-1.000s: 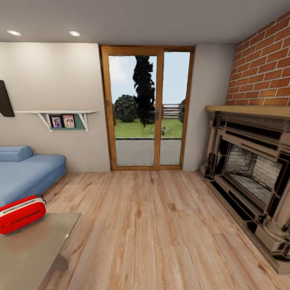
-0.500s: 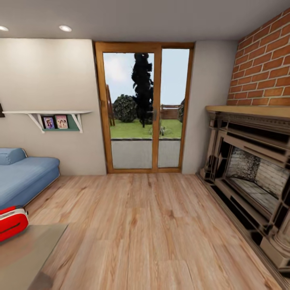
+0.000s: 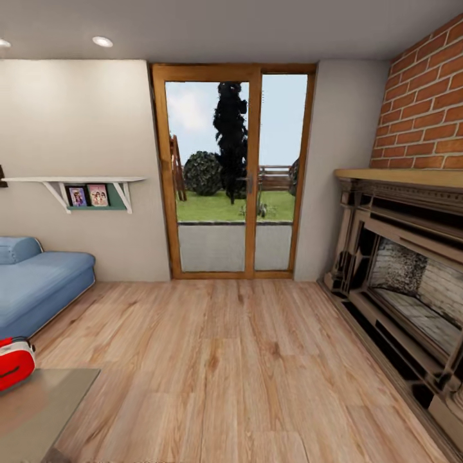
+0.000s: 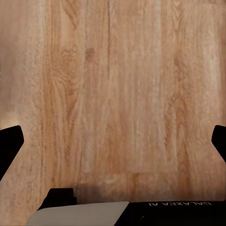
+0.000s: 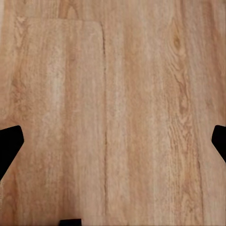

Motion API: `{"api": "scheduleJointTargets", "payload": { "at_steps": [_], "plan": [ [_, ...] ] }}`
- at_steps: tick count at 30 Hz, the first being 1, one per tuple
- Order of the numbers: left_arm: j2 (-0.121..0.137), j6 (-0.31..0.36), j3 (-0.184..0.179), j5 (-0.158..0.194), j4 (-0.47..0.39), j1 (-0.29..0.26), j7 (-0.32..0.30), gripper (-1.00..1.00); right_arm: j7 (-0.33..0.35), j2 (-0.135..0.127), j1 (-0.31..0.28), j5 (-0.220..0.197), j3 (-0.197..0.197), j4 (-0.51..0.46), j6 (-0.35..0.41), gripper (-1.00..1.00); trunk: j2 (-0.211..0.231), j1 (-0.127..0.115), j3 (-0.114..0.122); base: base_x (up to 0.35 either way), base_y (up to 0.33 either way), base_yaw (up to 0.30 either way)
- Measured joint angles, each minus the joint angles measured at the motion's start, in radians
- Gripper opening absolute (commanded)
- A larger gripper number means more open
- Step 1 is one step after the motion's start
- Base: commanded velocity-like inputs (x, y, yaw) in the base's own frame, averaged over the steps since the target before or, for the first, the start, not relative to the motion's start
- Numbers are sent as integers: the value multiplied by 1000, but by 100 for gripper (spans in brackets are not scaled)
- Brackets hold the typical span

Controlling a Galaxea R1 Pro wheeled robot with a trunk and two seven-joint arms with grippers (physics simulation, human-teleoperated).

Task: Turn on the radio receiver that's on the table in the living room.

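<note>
While each tool (image 4: 113, 141) (image 5: 113, 141) gapes wide and empty, the radio receiver (image 3: 14, 364) sits on the table (image 3: 45, 405).

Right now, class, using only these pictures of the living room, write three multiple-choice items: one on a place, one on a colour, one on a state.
1. Where does the radio sit?
A. on the table's far edge, at the head view's lower left
B. on the fireplace mantel
C. on the wall shelf

2. What colour is the sofa?
A. green
B. blue
C. brown

3. How do the left gripper's fingers stand?
A. shut on the radio
B. shut on nothing
C. wide apart over bare wood floor

Answers:
1 A, the red box rests on the glossy top.
2 B, its cushions are blue.
3 C, the dark tips sit at opposite sides, with floor between.
</note>
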Motion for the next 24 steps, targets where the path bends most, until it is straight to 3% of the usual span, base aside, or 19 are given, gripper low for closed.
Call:
{"api": "scheduleJointTargets", "payload": {
  "at_steps": [14, 24],
  "plan": [
    [-13, -1, -4, -2, 0, 0, 2, 100, 0, 0, 0, 1, 6, 1, 0, 100, 0, 0, 0, 1, 0, 247],
    [-1, -2, -1, 0, 0, 0, 6, 100, 0, 0, 0, 2, 8, 1, 0, 100, 0, 0, 0, 0, 0, 252]
  ]
}}
